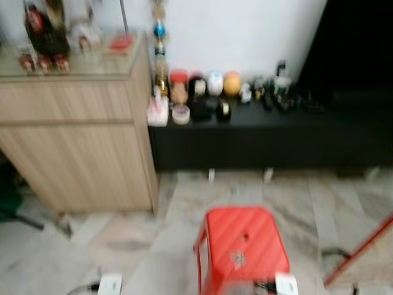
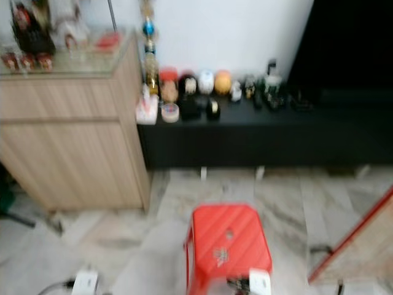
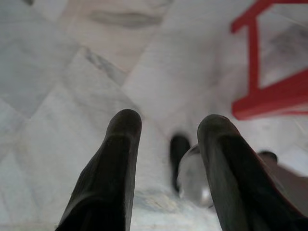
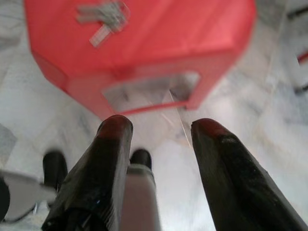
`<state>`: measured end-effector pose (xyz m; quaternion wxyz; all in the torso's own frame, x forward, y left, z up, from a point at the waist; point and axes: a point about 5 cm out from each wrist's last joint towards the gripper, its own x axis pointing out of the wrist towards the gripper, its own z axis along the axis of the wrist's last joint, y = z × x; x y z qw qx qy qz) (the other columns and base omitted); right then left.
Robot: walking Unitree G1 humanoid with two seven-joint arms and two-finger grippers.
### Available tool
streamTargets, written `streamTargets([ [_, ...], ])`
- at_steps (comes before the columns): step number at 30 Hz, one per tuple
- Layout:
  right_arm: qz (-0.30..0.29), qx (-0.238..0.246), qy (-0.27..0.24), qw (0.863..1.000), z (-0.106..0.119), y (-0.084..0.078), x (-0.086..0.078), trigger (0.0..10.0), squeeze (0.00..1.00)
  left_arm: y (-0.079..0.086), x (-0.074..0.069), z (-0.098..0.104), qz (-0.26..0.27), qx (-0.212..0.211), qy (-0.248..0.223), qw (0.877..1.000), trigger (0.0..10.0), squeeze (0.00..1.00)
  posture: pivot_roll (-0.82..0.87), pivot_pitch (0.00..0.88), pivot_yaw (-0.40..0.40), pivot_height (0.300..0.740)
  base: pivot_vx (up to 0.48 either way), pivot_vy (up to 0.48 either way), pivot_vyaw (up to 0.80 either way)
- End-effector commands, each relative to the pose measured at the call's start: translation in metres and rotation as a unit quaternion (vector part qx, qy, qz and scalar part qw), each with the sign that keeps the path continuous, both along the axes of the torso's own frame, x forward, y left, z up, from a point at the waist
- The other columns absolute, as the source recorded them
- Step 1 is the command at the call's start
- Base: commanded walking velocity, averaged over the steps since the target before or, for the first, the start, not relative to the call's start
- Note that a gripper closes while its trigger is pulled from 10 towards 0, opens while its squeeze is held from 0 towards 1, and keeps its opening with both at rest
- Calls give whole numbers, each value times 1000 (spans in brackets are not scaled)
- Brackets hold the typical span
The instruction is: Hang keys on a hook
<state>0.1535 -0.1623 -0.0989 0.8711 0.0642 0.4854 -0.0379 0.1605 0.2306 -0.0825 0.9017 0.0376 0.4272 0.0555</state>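
Ribbed red plastic stool (image 1: 244, 246) — flat metal keys (image 4: 103, 17) atop, veined marble floor (image 1: 141, 246).

The left gripper (image 3: 168, 130) points down, its two black fingers (image 3: 113, 173) spread with a clear gap between them — nothing held. The right gripper (image 4: 156, 130) hangs the same way, fingers (image 4: 98, 168) parted and empty — the tips sit in the middle of its wrist view, the dark shafts widening toward the bottom edge of the frame
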Motion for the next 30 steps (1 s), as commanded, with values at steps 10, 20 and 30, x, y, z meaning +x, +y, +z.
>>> streamTargets([
  [10,-4,9,-8,1000,1,2,4,10000,0,5,-5,-1,6,5,10,1000,10000,0,99,0,-83,740,25,0,0],
  [20,-3,12,-11,1000,3,5,7,10000,0,4,-5,-1,7,4,9,1000,10000,0,98,0,-84,740,0,0,0],
  [30,1,13,-14,1000,4,9,11,10000,0,4,-5,-1,6,6,8,1000,10000,0,98,0,-86,740,0,0,0],
])
